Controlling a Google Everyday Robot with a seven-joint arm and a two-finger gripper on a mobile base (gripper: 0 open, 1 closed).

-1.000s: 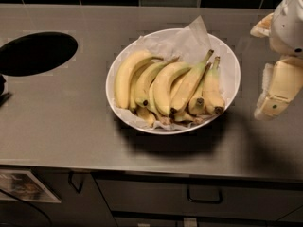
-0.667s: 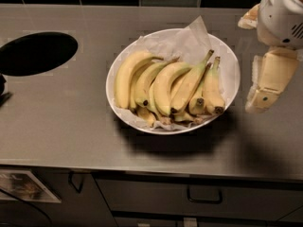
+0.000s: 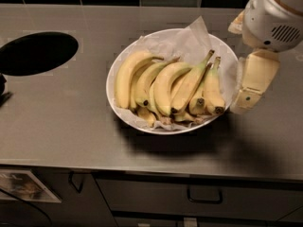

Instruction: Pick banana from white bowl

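The white bowl (image 3: 111, 82) sits mid-counter, lined with crinkled white paper, and holds several yellow bananas. The banana (image 3: 190, 85) is the long, slim, nearly straight one right of centre; its thin stem points up-right and its dark tip rests at the front. Fatter curved bananas lie to its left and shorter ones to its right. My gripper (image 3: 246, 96) hangs at the right, cream-coloured under a white wrist, just outside the bowl's right rim and beside the short bananas. It holds nothing that I can see.
A round dark opening (image 3: 37, 53) is cut into the steel counter at the left. A dark object (image 3: 3, 91) sits at the left edge. Dark tiles line the back wall. Drawers with handles (image 3: 204, 198) run below the counter's front edge.
My gripper has moved left, from well right of the bowl to just beside its right rim. The bowl and bananas have not moved.
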